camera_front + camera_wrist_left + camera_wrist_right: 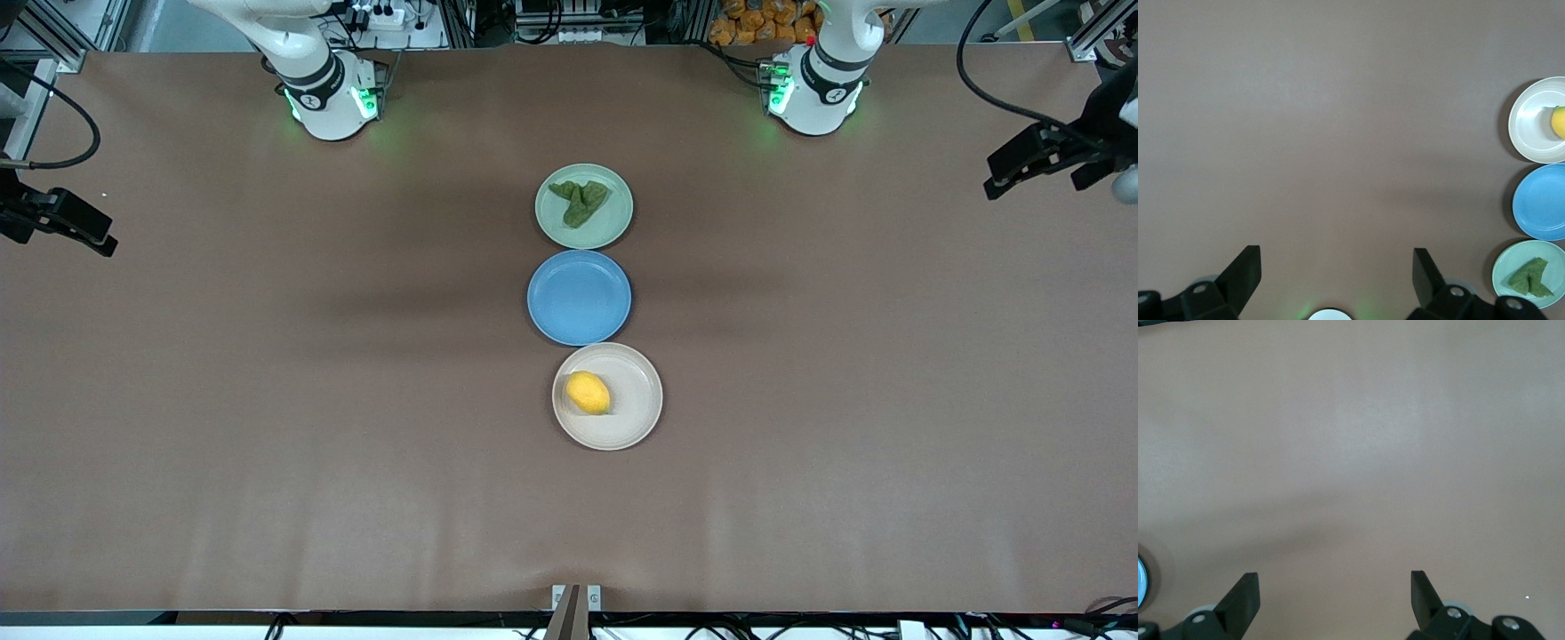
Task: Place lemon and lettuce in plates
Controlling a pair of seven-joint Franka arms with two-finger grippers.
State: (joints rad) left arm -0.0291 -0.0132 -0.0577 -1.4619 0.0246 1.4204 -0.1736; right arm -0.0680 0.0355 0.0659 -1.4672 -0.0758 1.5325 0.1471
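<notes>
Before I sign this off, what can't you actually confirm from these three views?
- Lemon: left wrist view's edge cuts it off; whole in front view.
- Blue plate: only a sliver at right wrist view's edge.
- Lettuce underside: hidden against the green plate.
- Left gripper, right gripper: open; front view's edges crop them.

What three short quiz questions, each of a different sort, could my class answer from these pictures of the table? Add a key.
1. True or false: the lemon lies in the blue plate.
2. Which plate holds the lettuce? A mint plate B beige plate C blue plate
3. Fill in: both the left gripper and the right gripper hang over bare table with fingers ____.

Key: 1 false; 2 A; 3 open.
</notes>
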